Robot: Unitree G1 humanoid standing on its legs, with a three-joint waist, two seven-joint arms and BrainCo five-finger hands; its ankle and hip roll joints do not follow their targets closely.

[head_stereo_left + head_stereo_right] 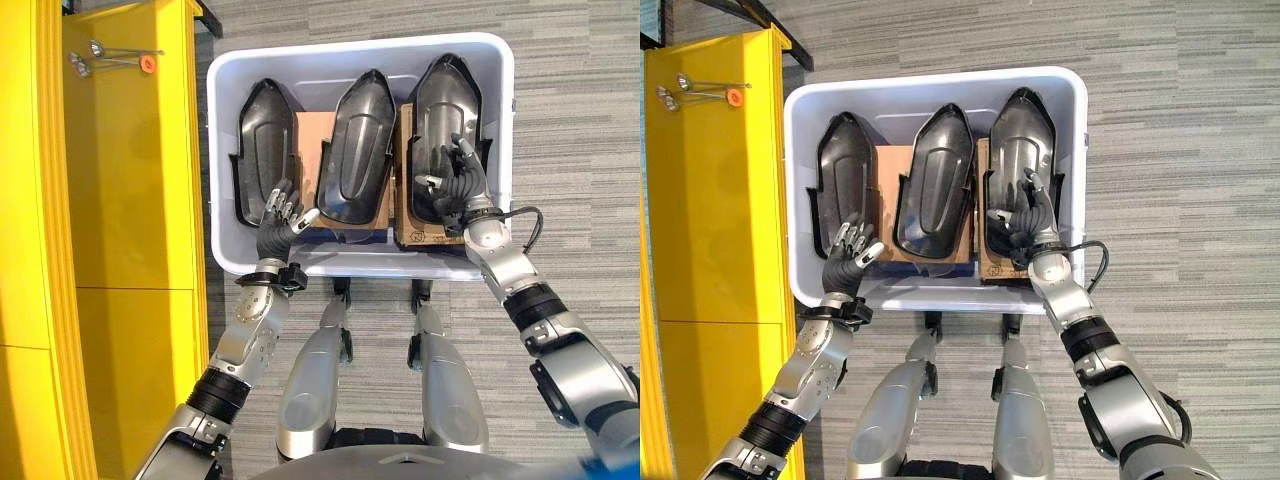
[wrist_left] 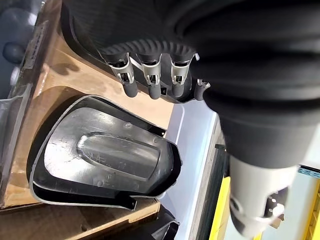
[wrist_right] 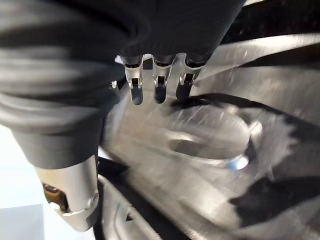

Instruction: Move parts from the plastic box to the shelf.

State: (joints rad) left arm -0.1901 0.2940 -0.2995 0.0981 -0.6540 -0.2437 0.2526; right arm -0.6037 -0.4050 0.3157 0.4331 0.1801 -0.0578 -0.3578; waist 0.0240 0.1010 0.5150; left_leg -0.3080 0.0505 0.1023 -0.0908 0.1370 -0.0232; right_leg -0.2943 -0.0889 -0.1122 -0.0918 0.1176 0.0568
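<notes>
Three glossy black moulded plastic parts (image 1: 360, 150) stand in a row on cardboard inside the pale rectangular plastic box (image 1: 225, 120). Both robot hands reach in: the left robot hand (image 1: 280, 215) hovers open by the left part, the right robot hand (image 1: 455, 185) curls (apparently unclasped) over the right one, ready for lifting toward the yellow shelf (image 1: 130, 180).

Both eye views looked straight down from the head, sharing the plastic box (image 1: 225, 150) and yellow shelf (image 1: 130, 200); each wrist view peered close along its own fingers (image 2: 150, 82) at the black parts (image 2: 107, 155).

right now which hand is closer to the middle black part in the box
Left. The left hand sits just beside the middle part, near its lower left edge; the right hand lies on the rightmost part.
</notes>
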